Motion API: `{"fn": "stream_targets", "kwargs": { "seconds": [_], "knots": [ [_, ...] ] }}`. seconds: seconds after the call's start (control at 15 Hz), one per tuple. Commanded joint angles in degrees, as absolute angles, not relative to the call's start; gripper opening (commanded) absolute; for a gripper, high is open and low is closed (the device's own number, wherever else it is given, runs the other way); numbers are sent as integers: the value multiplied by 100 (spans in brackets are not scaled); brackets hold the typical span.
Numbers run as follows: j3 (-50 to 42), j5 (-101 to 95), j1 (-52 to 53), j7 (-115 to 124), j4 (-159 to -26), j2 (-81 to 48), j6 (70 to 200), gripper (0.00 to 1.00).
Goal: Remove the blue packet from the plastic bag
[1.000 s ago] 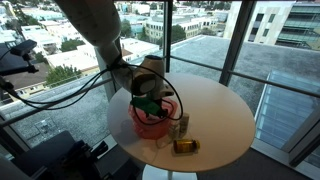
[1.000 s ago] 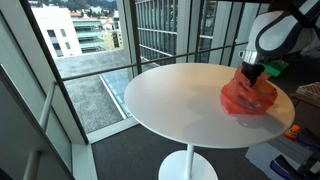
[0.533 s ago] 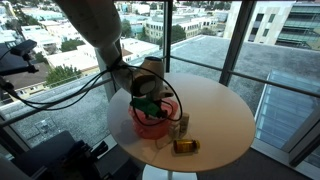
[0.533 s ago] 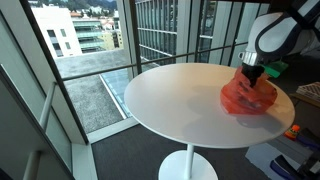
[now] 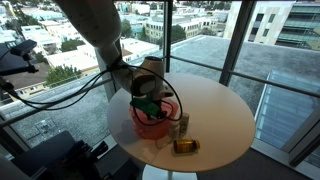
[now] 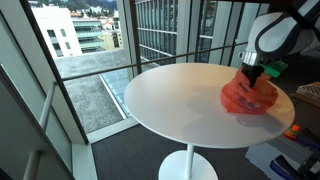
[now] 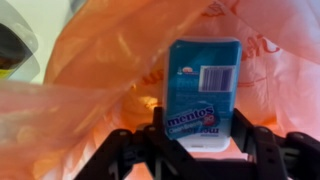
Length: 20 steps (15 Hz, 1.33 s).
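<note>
Gripper (image 7: 197, 130) comes in from the bottom edge of the wrist view. Black fingers (image 7: 155, 128) sit on either side of the blue packet (image 7: 205, 85) and press on both long edges of its lower end, so it is clamped on the packet. Packet stands upright in frame, with "mentos" lettering low on its face and a barcode at upper right. It sits in the mouth of the orange plastic bag (image 7: 100, 80), and translucent film rises to its left, right and behind. Dark rounded thing (image 7: 12, 45) at the top left corner, cannot identify.

In both exterior views the gripper (image 5: 150, 104) (image 6: 253, 73) points down into the top of the bag (image 5: 150, 124) (image 6: 248, 97). The packet is hidden there by film and fingers. Bag is crumpled and rests on the round white table (image 5: 215, 105) (image 6: 165, 95), on the arm's side of the top. Small pale container (image 5: 183, 124) stands just beside the bag. Yellow-brown item (image 5: 186, 146) lies near the table edge, apart from the bag. Arm (image 5: 100, 30) (image 6: 280, 35) reaches in from above, with black cables (image 5: 60, 95) trailing off it. Table stands on a white pedestal (image 6: 188, 160).

Beyond are floor-to-ceiling windows (image 5: 230, 40) with dark frames, and city buildings (image 5: 290, 20) outside.
</note>
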<state>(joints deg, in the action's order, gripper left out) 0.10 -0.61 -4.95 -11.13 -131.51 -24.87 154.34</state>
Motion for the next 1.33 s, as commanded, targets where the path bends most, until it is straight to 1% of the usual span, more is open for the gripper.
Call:
{"fn": "stream_targets", "kwargs": {
  "seconds": [0.0,0.53,1.27],
  "knots": [
    [51,-33,-569,-1154,-13194,-2336,15418,41],
    [-64,-73,-570,-1082,-13355,-1880,15180,41],
    [-103,188,-719,-1339,-13536,-1181,14433,41]
  ]
}}
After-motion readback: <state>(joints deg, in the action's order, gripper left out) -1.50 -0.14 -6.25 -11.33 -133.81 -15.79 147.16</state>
